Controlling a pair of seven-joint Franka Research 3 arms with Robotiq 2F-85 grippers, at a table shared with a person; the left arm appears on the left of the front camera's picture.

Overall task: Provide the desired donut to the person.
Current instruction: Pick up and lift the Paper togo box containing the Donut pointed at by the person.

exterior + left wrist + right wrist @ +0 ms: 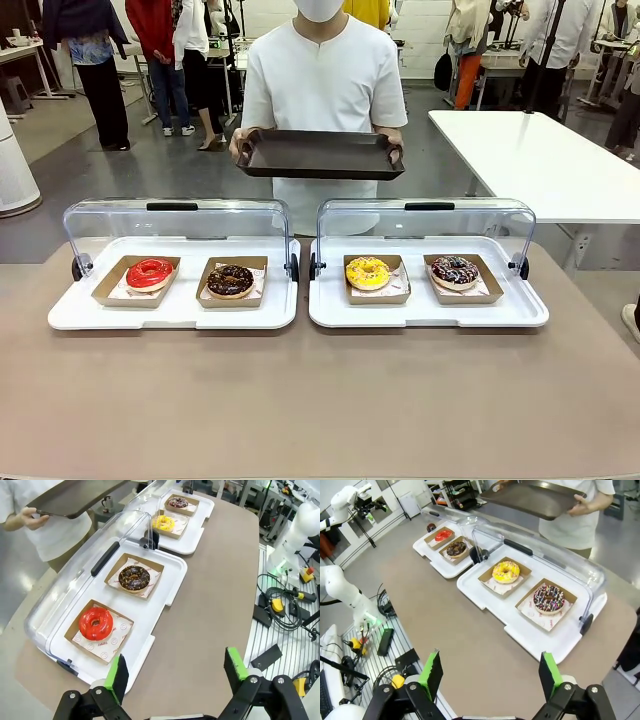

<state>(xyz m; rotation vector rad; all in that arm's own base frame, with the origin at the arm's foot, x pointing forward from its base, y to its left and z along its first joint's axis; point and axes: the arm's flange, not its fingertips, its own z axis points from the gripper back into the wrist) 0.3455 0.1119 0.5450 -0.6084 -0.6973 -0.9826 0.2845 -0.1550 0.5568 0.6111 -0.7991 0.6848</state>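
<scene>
Four donuts lie in cardboard trays on two white display trays with their clear lids raised. The left tray (60, 312) carries a red donut (150, 273) and a chocolate donut (230, 280). On the right tray (330, 315) are a yellow donut (367, 272) and a dark sprinkled donut (455, 270). The person (322, 85) in white stands at the far side holding an empty dark serving tray (320, 155) with both hands. My left gripper (175, 672) is open above the table's near edge by the red donut (95, 623). My right gripper (489, 672) is open, short of the sprinkled donut (548, 598).
Bare brown tabletop (320, 400) lies between me and the display trays. The raised clear lids (175, 220) stand along the trays' far side. A white table (545, 160) stands at the back right, and bystanders move about farther off.
</scene>
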